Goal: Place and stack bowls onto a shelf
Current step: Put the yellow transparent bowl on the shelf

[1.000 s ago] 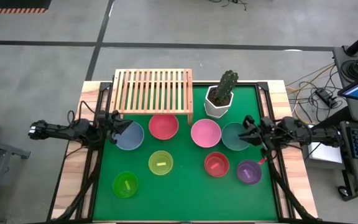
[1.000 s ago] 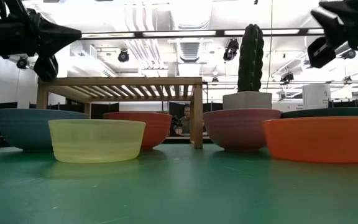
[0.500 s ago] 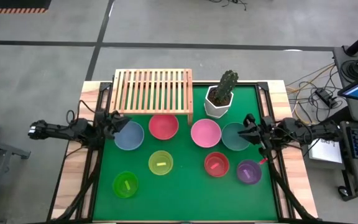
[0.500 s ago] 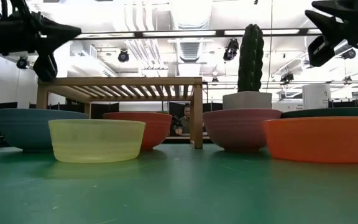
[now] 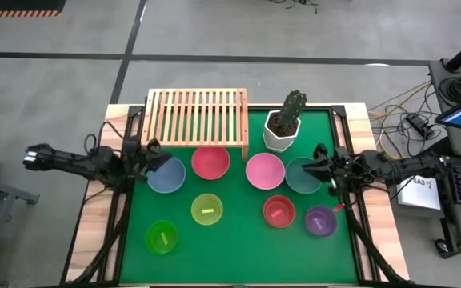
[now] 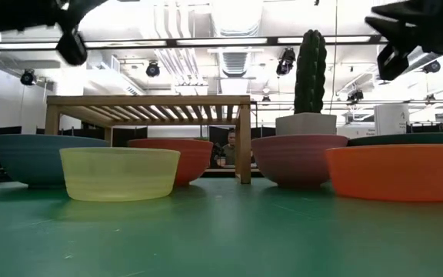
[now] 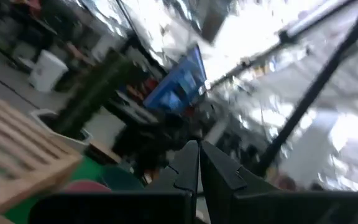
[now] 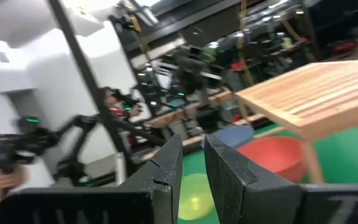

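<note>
Several bowls sit on their bases on the green mat in front of the wood shelf [image 5: 197, 118]: blue-grey [image 5: 169, 178], coral-red [image 5: 210, 162], pink [image 5: 265, 170] and teal [image 5: 299, 178] in a far row, and yellow [image 5: 206, 209], lime green [image 5: 162, 237], red-orange [image 5: 278, 211] and purple [image 5: 320, 221] nearer. My left gripper [image 5: 152, 157] is shut and empty in the air over the blue-grey bowl's left rim. My right gripper [image 5: 318, 166] hangs over the teal bowl's right rim, empty, its fingers [image 8: 166, 168] a narrow gap apart.
A white pot with a cactus [image 5: 282, 128] stands on the mat just right of the shelf. The shelf's slatted top is bare. The mat [image 5: 238, 248] has free room along its near edge. The wooden table edges [image 5: 94, 232] flank the mat.
My left gripper has risen higher above the blue-grey bowl, and its arm has drawn back toward the table's left edge. My right gripper has edged a little toward the table's left, staying above the teal bowl. No bowl has moved.
</note>
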Motion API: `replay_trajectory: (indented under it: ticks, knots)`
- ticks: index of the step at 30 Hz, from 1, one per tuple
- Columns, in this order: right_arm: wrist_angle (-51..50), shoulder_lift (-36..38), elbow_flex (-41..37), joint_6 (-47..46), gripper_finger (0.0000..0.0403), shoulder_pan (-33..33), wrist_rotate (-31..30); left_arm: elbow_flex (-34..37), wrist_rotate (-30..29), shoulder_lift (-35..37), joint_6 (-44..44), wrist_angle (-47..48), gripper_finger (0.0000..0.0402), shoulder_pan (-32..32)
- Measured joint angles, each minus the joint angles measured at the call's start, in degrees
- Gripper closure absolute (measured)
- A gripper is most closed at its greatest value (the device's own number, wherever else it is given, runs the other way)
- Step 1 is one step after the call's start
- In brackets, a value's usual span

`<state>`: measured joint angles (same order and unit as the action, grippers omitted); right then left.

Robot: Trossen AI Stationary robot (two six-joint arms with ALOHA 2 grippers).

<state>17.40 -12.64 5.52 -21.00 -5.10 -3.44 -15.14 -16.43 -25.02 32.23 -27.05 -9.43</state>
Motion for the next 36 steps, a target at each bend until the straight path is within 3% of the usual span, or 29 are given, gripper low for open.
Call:
replay_trajectory:
  ticks: [4,10,13,22,29,36]
  knots:
    - [-1.2,-2.2,0.1,4.7,0.0344,0.2,-1.2,-11.2,1.0,-10.2,1.3,13.1,0.0402,-1.0]
    - [-2.1,-3.6,0.1,7.0,0.0344,1.3,-1.2,-33.8,1.0,-25.5,9.3,52.6,0.0402,-1.2]
    - [-3.1,-3.6,0.1,7.6,0.0344,2.1,-1.3,-42.5,1.0,-34.2,13.0,65.9,0.0402,-2.6]
    - [-5.3,-3.6,0.1,7.1,0.0344,2.8,-1.2,-56.6,3.1,-55.2,5.8,74.4,0.0402,-12.5]
    - [-5.3,-3.6,0.1,7.6,0.0344,2.8,-1.2,-60.9,2.2,-67.6,4.1,76.1,0.04,-16.5]
    - [-5.5,-3.6,0.1,7.6,0.0344,2.8,-1.2,-61.2,2.1,-74.9,4.0,76.0,0.0342,-16.7]
